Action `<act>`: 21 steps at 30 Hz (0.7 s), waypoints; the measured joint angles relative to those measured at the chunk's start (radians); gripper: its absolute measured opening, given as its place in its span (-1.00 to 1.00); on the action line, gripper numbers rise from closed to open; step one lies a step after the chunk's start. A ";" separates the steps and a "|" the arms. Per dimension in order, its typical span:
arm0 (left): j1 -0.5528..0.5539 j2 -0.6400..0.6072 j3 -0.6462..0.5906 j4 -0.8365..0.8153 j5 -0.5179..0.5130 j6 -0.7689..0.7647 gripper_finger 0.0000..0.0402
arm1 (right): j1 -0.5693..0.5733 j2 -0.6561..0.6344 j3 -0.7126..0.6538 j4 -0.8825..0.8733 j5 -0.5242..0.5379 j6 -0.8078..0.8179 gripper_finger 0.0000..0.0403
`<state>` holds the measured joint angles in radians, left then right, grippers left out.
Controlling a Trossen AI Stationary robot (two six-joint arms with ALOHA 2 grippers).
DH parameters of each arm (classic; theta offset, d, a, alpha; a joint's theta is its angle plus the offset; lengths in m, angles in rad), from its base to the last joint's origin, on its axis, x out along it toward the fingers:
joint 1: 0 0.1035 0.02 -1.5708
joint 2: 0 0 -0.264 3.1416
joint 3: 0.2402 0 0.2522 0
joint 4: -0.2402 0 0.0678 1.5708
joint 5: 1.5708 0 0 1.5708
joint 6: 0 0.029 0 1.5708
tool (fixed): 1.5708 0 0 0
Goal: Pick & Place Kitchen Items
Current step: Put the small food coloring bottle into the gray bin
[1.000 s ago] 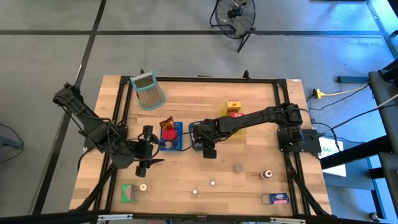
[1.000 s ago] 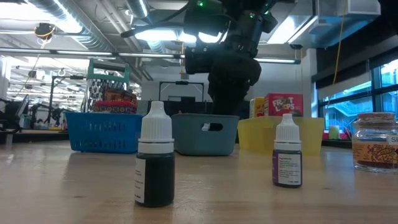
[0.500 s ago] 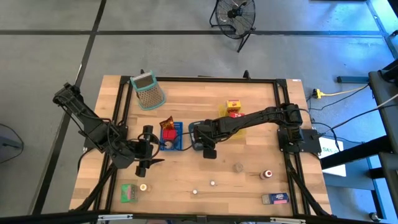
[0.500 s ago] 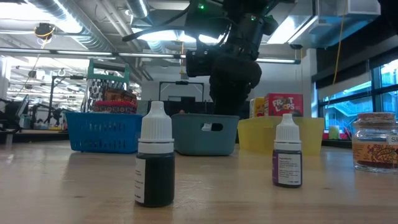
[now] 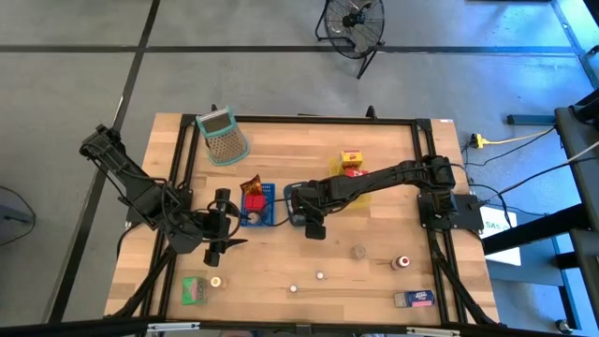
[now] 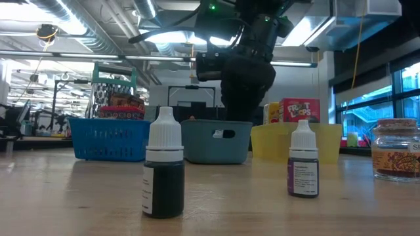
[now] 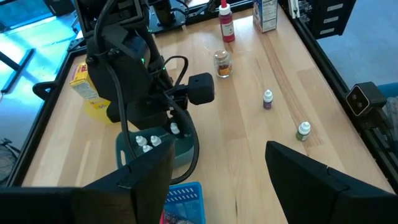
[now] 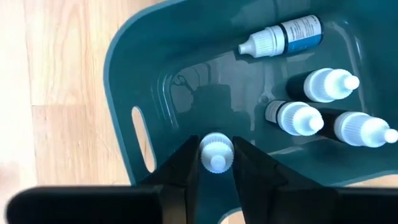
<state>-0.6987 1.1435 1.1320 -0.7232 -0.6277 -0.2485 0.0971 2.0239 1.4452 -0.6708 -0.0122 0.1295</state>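
Observation:
My right gripper (image 8: 216, 167) is over the grey-blue tray (image 8: 127, 74), shut on a small white-capped dropper bottle (image 8: 216, 151). In the high view this gripper (image 5: 306, 217) sits at the table's middle over the same tray (image 5: 293, 195). Three more capped bottles (image 8: 298, 118) stand in the tray and one lies flat (image 8: 281, 36). My left gripper (image 7: 227, 186) is open and waits left of the blue tray (image 5: 259, 208), touching nothing. Two dropper bottles (image 6: 163, 172) (image 6: 303, 161) and a jar (image 6: 396, 149) stand on the table near the front edge. My right gripper pinches the small bottle between its two fingers at the white cap (image 8: 215, 144). The fingers come from above, pointing down. The bottle stands upright in the hold, inside the tray's near corner. The fingers hide whether its base touches the tray floor.
The blue tray holds a red tin (image 5: 254, 200) and a brown packet (image 5: 250, 185). A yellow tray with a red and yellow carton (image 5: 352, 161) is right of the grey-blue one. The box grater (image 5: 223, 136) is far left. A green carton (image 5: 194, 290) and a blue carton (image 5: 415, 300) lie near the front edge.

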 joint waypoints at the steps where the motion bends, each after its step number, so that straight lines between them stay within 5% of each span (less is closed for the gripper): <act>1: 0.000 0.000 0.000 0.000 0.000 0.000 0.24 | 0.000 0.000 0.000 0.000 0.000 0.009 -0.56; 21: 0.000 0.000 0.000 -0.010 0.000 0.000 0.24 | -0.001 0.000 0.000 0.002 0.007 0.020 -0.32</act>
<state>-0.6987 1.1435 1.1316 -0.7335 -0.6273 -0.2485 0.0964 2.0239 1.4452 -0.6689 -0.0055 0.1494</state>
